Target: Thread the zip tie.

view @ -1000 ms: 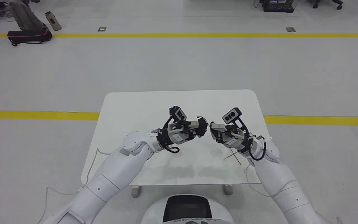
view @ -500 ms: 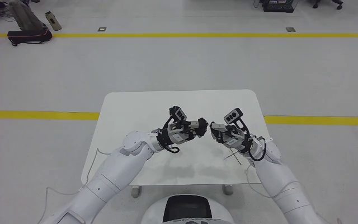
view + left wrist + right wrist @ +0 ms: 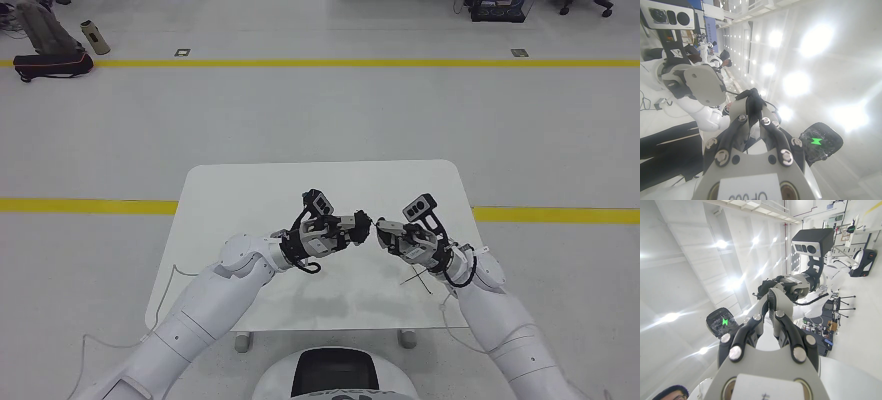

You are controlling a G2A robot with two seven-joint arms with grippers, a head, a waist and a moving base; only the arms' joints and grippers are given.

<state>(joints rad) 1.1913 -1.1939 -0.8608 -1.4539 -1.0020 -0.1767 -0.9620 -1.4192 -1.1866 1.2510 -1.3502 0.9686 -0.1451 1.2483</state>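
A white table (image 3: 250, 195) stands on a pale floor (image 3: 320, 120) crossed by 2 yellow lines (image 3: 300, 63). Well beyond it, a black bag (image 3: 50, 58) lies near a tan object (image 3: 96, 37).

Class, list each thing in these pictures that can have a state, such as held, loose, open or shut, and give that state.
left hand: shut on the zip tie, raised above the table.
right hand: shut, pads pressed together, close to the left hand.
zip tie: held in the air, a strand running towards the right hand; threaded or not, cannot tell.
thin dark strips: lying loose on the table by the right arm.
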